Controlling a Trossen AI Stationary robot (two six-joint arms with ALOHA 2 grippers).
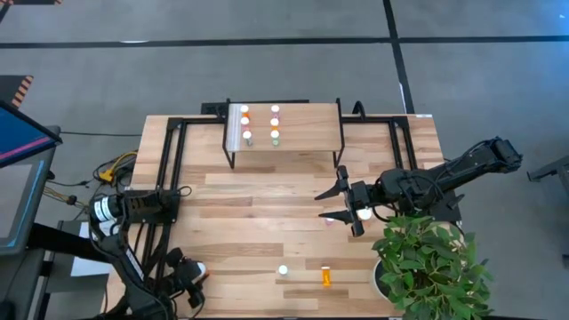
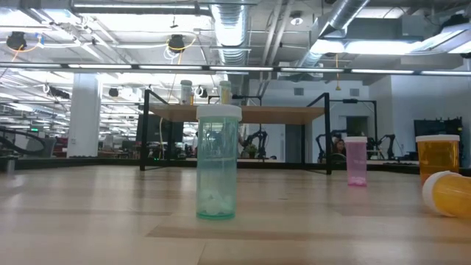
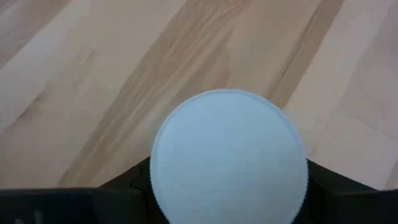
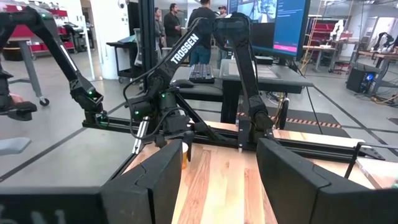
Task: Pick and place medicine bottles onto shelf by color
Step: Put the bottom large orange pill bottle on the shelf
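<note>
The floor around the wooden bench is grey concrete crossed by dark lines. A leafy potted plant stands at the bench's corner, and a blue-lit monitor sits off its opposite side. Level across the bench, an open hall shows silver ceiling ducts, rows of strip lights and a white column. Farther back, people stand by a large screen and a dark desk.

Left gripper low at the table's near-left corner, right gripper spread open mid-table, arm outstretched
</note>
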